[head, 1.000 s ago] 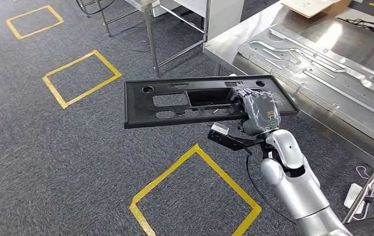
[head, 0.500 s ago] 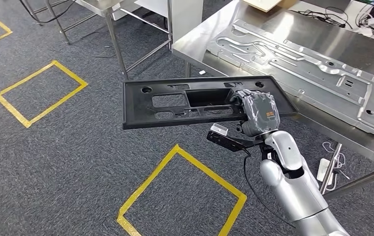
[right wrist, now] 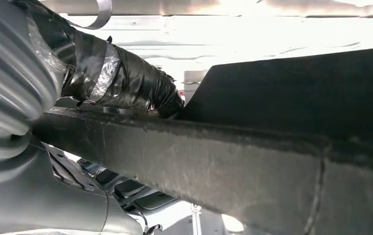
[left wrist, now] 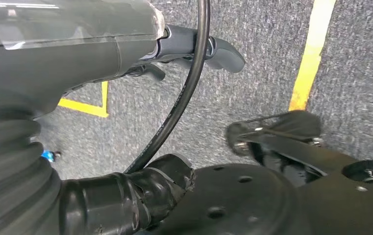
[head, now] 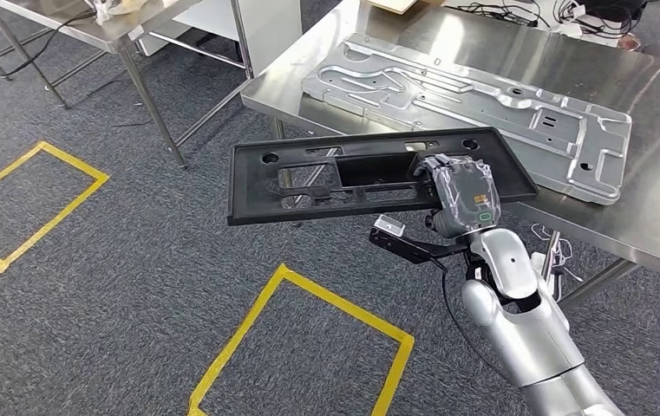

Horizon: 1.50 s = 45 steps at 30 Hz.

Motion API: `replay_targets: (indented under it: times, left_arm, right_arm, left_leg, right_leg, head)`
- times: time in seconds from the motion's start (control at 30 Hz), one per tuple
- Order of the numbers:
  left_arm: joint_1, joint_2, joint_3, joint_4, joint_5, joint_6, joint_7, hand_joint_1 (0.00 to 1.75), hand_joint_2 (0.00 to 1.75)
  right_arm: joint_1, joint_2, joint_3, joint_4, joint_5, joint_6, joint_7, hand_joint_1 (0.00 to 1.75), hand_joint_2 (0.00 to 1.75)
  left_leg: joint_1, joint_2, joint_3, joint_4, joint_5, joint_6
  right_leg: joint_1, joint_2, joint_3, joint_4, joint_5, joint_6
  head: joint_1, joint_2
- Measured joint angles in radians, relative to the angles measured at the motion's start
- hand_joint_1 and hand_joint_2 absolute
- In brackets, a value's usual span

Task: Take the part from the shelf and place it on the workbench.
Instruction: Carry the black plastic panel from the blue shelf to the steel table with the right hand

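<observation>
- Black plastic panel (head: 378, 178) (the part, long flat frame with cut-outs) is held roughly level in the air, near the workbench's front edge; its far right corner overlaps that edge in the head view, whether above it or touching I cannot tell.
- Right hand (head: 462, 198) grips the panel near its right end, fingers hooked through the central opening, grey back of hand facing up; the panel's long left end sticks out unsupported.
- Right wrist view: panel edge (right wrist: 213, 166) runs right across, close up, with the taped thumb (right wrist: 125, 83) pressed against it.
- Left hand (left wrist: 194, 49) hangs over the grey carpet, nothing in it; fingers look loosely extended, not gripping.
- Steel workbench (head: 656, 208) already carries a large stamped metal sheet (head: 473, 100); bare steel shows along the near edge and to the right.
- Step in hand: carry-over and set-down. To do it well, bring the panel fully over the bare strip, keep it level so the free left end does not dip, lower flat, avoid landing on the metal sheet, then release.
- Versus half a second ago: the whole scene has shifted (camera turned), workbench now more centred and nearer the panel; grip unchanged. Yellow floor squares (head: 309, 347) moved in frame likewise.
</observation>
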Motion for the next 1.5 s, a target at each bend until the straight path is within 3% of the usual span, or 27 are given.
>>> replay_targets:
  times: [0.07, 0.1, 0.27, 0.33, 0.4, 0.43, 0.47, 0.5, 0.57, 0.6, 0.67, 0.73, 0.8, 0.9, 0.93, 0.97, 1.0, 1.07, 1.1, 1.17, 1.27, 1.33, 1.43, 1.47, 1.5]
  left_arm:
    - [0.003, 0.001, 0.0, 0.0, 0.0, 0.0, 0.0, 0.0, 1.75]
    - [0.004, 0.001, 0.0, 0.0, 0.0, 0.0, 0.001, 0.0, 1.75]
    - [0.0, 0.0, 0.0, 0.0, -0.001, -0.001, 0.001, 0.0, 1.75]
    - [0.002, 0.0, 0.0, 0.0, -0.001, -0.001, 0.001, 0.0, 1.75]
    - [0.003, 0.0, 0.0, 0.0, 0.0, 0.0, 0.001, 0.0, 1.75]
    - [0.003, 0.001, 0.0, 0.0, 0.0, -0.001, 0.001, 0.0, 1.75]
    - [0.002, 0.001, 0.0, 0.0, 0.0, -0.003, 0.001, 0.0, 1.75]
    - [0.002, 0.001, 0.001, 0.0, 0.0, -0.005, 0.0, 0.0, 1.75]
    - [0.003, 0.003, 0.002, 0.0, 0.001, -0.013, -0.002, 0.0, 1.75]
    - [0.004, 0.004, 0.004, 0.0, 0.001, -0.016, -0.002, 0.0, 1.75]
    - [0.004, 0.008, 0.005, 0.0, 0.002, -0.018, -0.003, 0.0, 1.75]
    - [0.001, 0.012, 0.006, 0.0, 0.002, -0.019, -0.004, 0.0, 1.75]
    - [0.0, 0.016, 0.007, 0.0, 0.002, -0.019, -0.005, 0.0, 1.75]
    - [0.001, 0.018, 0.008, 0.0, 0.002, -0.018, -0.006, 0.0, 1.75]
    - [0.001, 0.018, 0.008, 0.0, 0.002, -0.018, -0.007, 0.0, 1.75]
    - [0.002, 0.019, 0.008, 0.0, 0.001, -0.018, -0.008, 0.0, 1.75]
    - [0.003, 0.019, 0.009, 0.0, 0.001, -0.017, -0.008, 0.0, 1.75]
    - [0.005, 0.021, 0.013, 0.0, 0.001, -0.016, -0.01, 0.0, 1.75]
    - [0.005, 0.022, 0.016, 0.0, 0.001, -0.016, -0.011, 0.0, 1.75]
    - [0.004, 0.022, 0.019, 0.0, 0.0, -0.014, -0.012, 0.0, 1.75]
    - [0.002, 0.022, 0.02, 0.0, -0.003, -0.013, -0.013, 0.0, 1.75]
    - [0.003, 0.022, 0.021, 0.0, -0.007, -0.013, -0.013, 0.0, 1.75]
    - [0.004, 0.023, 0.021, 0.0, -0.012, -0.012, -0.013, 0.0, 1.75]
    - [0.004, 0.023, 0.021, 0.0, -0.013, -0.012, -0.013, 0.0, 1.75]
    - [0.004, 0.023, 0.021, 0.0, -0.014, -0.013, -0.013, 0.0, 1.75]
  right_arm:
    - [-0.001, 0.0, 0.0, 0.001, 0.002, -0.001, 0.002, 1.75, 1.75]
    - [-0.002, 0.0, 0.0, 0.001, 0.002, -0.002, 0.002, 1.75, 1.75]
    - [-0.003, 0.0, 0.0, 0.003, 0.003, -0.004, 0.002, 1.75, 1.75]
    - [-0.007, 0.0, 0.0, 0.004, 0.003, -0.004, 0.002, 1.75, 1.75]
    - [-0.007, 0.0, 0.0, 0.006, 0.005, -0.003, 0.002, 1.75, 1.75]
    - [-0.005, 0.0, 0.0, 0.008, 0.006, -0.002, 0.003, 1.75, 1.75]
    - [-0.004, 0.0, 0.0, 0.009, 0.01, -0.001, 0.004, 1.75, 1.75]
    - [-0.005, 0.002, 0.001, 0.011, 0.015, 0.0, 0.006, 1.75, 1.75]
    - [-0.012, 0.008, 0.002, 0.016, 0.026, 0.002, 0.014, 1.75, 1.75]
    - [-0.016, 0.014, 0.003, 0.019, 0.03, 0.003, 0.018, 1.75, 1.75]
    - [-0.021, 0.022, 0.004, 0.025, 0.036, 0.005, 0.022, 1.75, 1.75]
    - [-0.022, 0.03, 0.005, 0.03, 0.039, 0.006, 0.022, 1.75, 1.75]
    - [-0.025, 0.037, 0.005, 0.034, 0.04, 0.006, 0.022, 1.75, 1.75]
    - [-0.03, 0.047, 0.006, 0.04, 0.041, 0.006, 0.022, 1.75, 1.75]
    - [-0.03, 0.049, 0.008, 0.043, 0.042, 0.006, 0.022, 1.75, 1.75]
    - [-0.03, 0.05, 0.011, 0.047, 0.043, 0.006, 0.022, 1.75, 1.75]
    - [-0.03, 0.052, 0.013, 0.049, 0.043, 0.006, 0.023, 1.75, 1.75]
    - [-0.031, 0.053, 0.016, 0.053, 0.043, 0.006, 0.023, 1.75, 1.75]
    - [-0.034, 0.054, 0.016, 0.053, 0.043, 0.006, 0.024, 1.75, 1.75]
    - [-0.037, 0.054, 0.016, 0.054, 0.043, 0.006, 0.024, 1.75, 1.75]
    - [-0.038, 0.054, 0.017, 0.054, 0.044, 0.006, 0.025, 1.75, 1.75]
    - [-0.042, 0.054, 0.018, 0.053, 0.045, 0.007, 0.025, 1.75, 1.75]
    - [-0.044, 0.054, 0.02, 0.057, 0.049, 0.011, 0.027, 1.75, 1.75]
    - [-0.043, 0.054, 0.021, 0.059, 0.053, 0.012, 0.029, 1.75, 1.75]
    - [-0.042, 0.054, 0.022, 0.062, 0.057, 0.014, 0.032, 1.75, 1.75]
  left_leg:
    - [-0.002, -0.006, 0.053, -0.139, 0.078, 0.012]
    - [-0.004, -0.009, 0.072, -0.186, 0.095, 0.016]
    - [-0.003, -0.01, 0.093, -0.232, 0.101, 0.036]
    - [0.0, -0.005, 0.101, -0.24, 0.102, 0.046]
    - [-0.001, -0.002, 0.103, -0.24, 0.098, 0.051]
    - [-0.001, -0.002, 0.105, -0.238, 0.095, 0.051]
    - [-0.001, -0.002, 0.108, -0.237, 0.091, 0.051]
    - [-0.001, -0.003, 0.112, -0.234, 0.086, 0.049]
    - [-0.002, -0.003, 0.121, -0.228, 0.074, 0.04]
    - [-0.004, -0.003, 0.122, -0.225, 0.07, 0.035]
    - [-0.006, 0.0, 0.12, -0.223, 0.065, 0.024]
    - [-0.004, 0.002, 0.122, -0.223, 0.06, 0.012]
    - [-0.002, 0.0, 0.106, -0.18, 0.035, 0.001]
    - [0.0, -0.001, 0.0, 0.008, -0.038, -0.009]
    - [0.0, -0.001, -0.031, 0.053, -0.044, -0.011]
    - [0.0, -0.001, -0.044, 0.061, -0.029, -0.01]
    - [0.0, -0.001, -0.037, 0.032, 0.003, -0.008]
    - [-0.002, -0.003, 0.017, -0.099, 0.083, 0.001]
    - [-0.004, -0.004, 0.044, -0.159, 0.105, 0.006]
    - [-0.009, -0.006, 0.07, -0.213, 0.108, 0.016]
    - [-0.006, -0.006, 0.086, -0.23, 0.102, 0.033]
    - [-0.003, -0.005, 0.101, -0.238, 0.1, 0.044]
    - [-0.004, -0.005, 0.112, -0.238, 0.089, 0.053]
    - [-0.004, -0.006, 0.118, -0.238, 0.083, 0.053]
    - [-0.004, -0.007, 0.126, -0.237, 0.077, 0.052]
  right_leg:
    - [0.002, 0.01, 0.007, 0.002, -0.007, 0.006]
    - [0.003, 0.013, 0.008, 0.003, -0.009, 0.01]
    - [0.003, 0.008, 0.001, 0.015, -0.024, 0.038]
    - [0.001, -0.007, -0.043, 0.103, -0.073, 0.046]
    - [-0.002, -0.012, -0.114, 0.235, -0.123, 0.053]
    - [-0.005, -0.013, -0.138, 0.272, -0.126, 0.056]
    - [-0.007, -0.014, -0.141, 0.27, -0.107, 0.057]
    - [-0.009, -0.016, -0.124, 0.227, -0.071, 0.057]
    - [-0.008, -0.024, -0.063, 0.094, -0.002, 0.051]
    - [-0.005, -0.027, -0.04, 0.046, 0.012, 0.046]
    - [0.002, -0.027, -0.025, 0.016, 0.008, 0.035]
    - [0.0, -0.023, -0.02, 0.007, 0.005, 0.025]
    - [-0.006, -0.023, -0.008, -0.001, 0.003, 0.013]
    - [-0.004, -0.022, 0.003, -0.004, -0.006, 0.0]
    - [-0.003, -0.021, 0.007, -0.003, -0.01, -0.002]
    - [-0.003, -0.02, 0.011, -0.003, -0.014, -0.001]
    - [-0.003, -0.018, 0.018, -0.002, -0.019, 0.0]
    - [-0.002, -0.015, 0.033, -0.002, -0.031, 0.007]
    - [-0.001, -0.014, 0.038, -0.001, -0.036, 0.011]
    - [0.002, -0.013, 0.041, -0.002, -0.039, 0.022]
    - [0.002, -0.014, 0.042, 0.011, -0.042, 0.038]
    - [-0.001, -0.016, 0.012, 0.075, -0.074, 0.045]
    - [-0.004, -0.017, -0.094, 0.248, -0.137, 0.054]
    - [-0.006, -0.017, -0.118, 0.274, -0.135, 0.056]
    - [-0.006, -0.017, -0.125, 0.262, -0.112, 0.057]
  head:
    - [0.0, 0.0]
    - [0.0, 0.0]
    - [0.001, 0.0]
    - [0.002, 0.0]
    - [0.002, 0.0]
    - [0.002, 0.0]
    - [0.002, 0.0]
    - [0.002, 0.0]
    - [0.002, 0.0]
    - [0.002, 0.0]
    - [0.001, 0.0]
    - [0.001, 0.0]
    - [0.0, 0.0]
    - [-0.001, 0.0]
    - [-0.001, 0.0]
    - [-0.001, 0.0]
    - [-0.001, 0.0]
    - [-0.001, 0.0]
    - [-0.001, 0.0]
    - [-0.001, 0.0]
    - [-0.001, 0.0]
    - [-0.001, 0.0]
    - [-0.001, 0.0]
    - [-0.001, 0.0]
    - [-0.001, 0.0]
